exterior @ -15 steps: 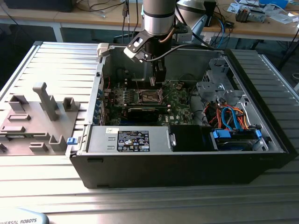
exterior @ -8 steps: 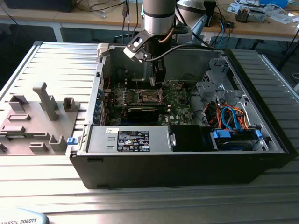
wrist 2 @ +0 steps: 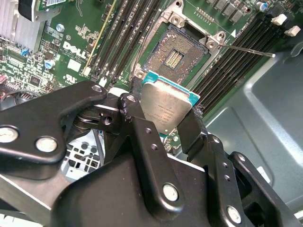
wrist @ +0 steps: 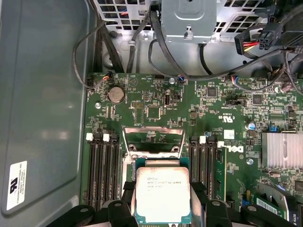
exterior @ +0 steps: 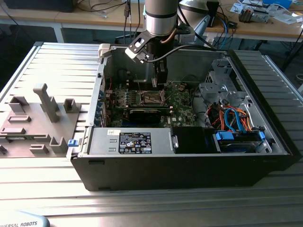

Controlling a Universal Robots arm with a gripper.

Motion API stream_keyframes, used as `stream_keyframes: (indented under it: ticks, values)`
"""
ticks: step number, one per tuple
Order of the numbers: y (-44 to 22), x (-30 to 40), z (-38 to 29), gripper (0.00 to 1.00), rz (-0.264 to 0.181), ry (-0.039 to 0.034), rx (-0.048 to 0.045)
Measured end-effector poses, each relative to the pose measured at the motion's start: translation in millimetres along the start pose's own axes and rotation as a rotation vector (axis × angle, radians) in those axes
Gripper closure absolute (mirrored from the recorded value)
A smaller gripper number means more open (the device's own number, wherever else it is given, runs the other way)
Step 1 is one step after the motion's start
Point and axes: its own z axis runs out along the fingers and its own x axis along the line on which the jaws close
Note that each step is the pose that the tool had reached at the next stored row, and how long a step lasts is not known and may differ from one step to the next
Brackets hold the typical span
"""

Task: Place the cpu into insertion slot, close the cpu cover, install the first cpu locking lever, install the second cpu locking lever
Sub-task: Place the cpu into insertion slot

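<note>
My gripper (wrist 2: 165, 108) is shut on the cpu (wrist 2: 163, 116), a flat silver-topped chip with a green edge, pinched between two black fingers (wrist 2: 189, 130). The chip hangs just above and beside the insertion slot (wrist 2: 176, 53), which lies open with its dark contact field bare. In the first wrist view the cpu (wrist: 163, 196) covers the slot, and the cpu cover (wrist: 154, 128) stands tilted up behind it. A thin metal locking lever (wrist 2: 248, 50) sticks out free beside the socket. In the exterior view the gripper (exterior: 160, 84) hovers low over the insertion slot (exterior: 152, 98) inside the case.
Black memory slots (wrist: 102, 175) flank the socket on both sides. A finned heat sink (wrist: 282, 150) and cables (wrist: 118, 47) lie nearby. The case wall (wrist: 42, 94) is close. The power supply (exterior: 130, 141) and drive cage (exterior: 222, 85) fill the case; a grey fixture tray (exterior: 33, 118) sits outside.
</note>
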Motion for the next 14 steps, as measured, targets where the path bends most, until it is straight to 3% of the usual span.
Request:
stream_keyframes:
  ticks: [14]
  values:
    - [0.0,0.0,0.4,0.46,0.017,-0.0016,-0.0004]
